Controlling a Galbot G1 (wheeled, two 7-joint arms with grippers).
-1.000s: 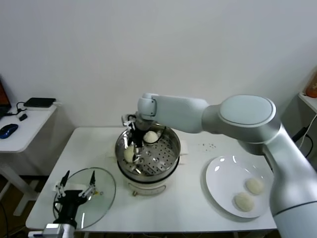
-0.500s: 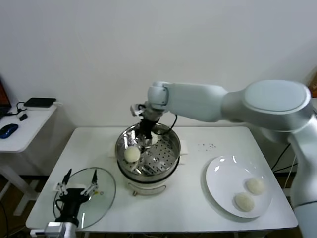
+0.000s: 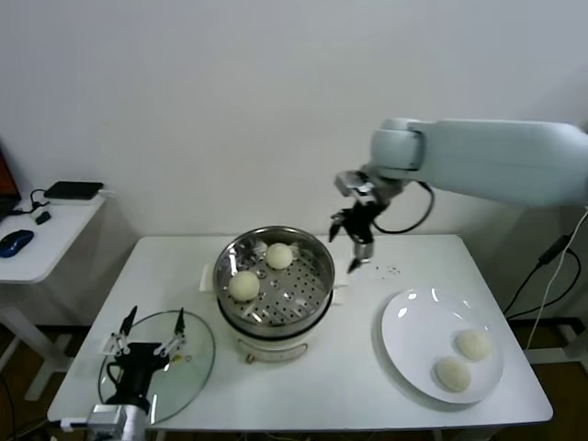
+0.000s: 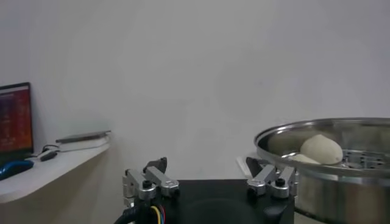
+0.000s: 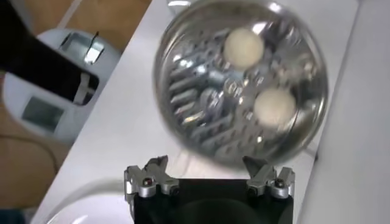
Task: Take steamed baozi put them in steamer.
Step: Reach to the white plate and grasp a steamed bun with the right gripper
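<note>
- A second before, the right gripper (image 3: 354, 246) had been down inside the steamer (image 3: 317, 276), beside a bun at the basket's 9 o'clock; now it was up and out, in the air just past the rim at 2 o'clock, with its fingers spread and nothing in them.
- Two baozi sat in the basket: one (image 3: 243, 287) at 9 o'clock, one (image 3: 279, 255) at 12 o'clock. The right wrist view showed both on the perforated floor, apart from each other and from the wall.
- That read as a finished drop: half the buns were in, and the arm was probably on its way to fetch another.
- The other two baozi (image 3: 472, 344) (image 3: 452, 374) lay on the plate (image 3: 404, 331) at the desk's 4 o'clock, near each other, toward the plate's outer side.
- The left gripper (image 3: 147, 338) was parked over the glass lid (image 3: 188, 377) at the desk's 8 o'clock, fingers apart and empty.
- Room: the desk (image 3: 367, 386) between steamer and plate was bare, a free lane for the arm. The basket's 3 to 6 o'clock sector was open for the next bun.
- Edges: the plate sat close to the desk's right edge, and the steamer's raised rim stood in the way of any low return.
</note>
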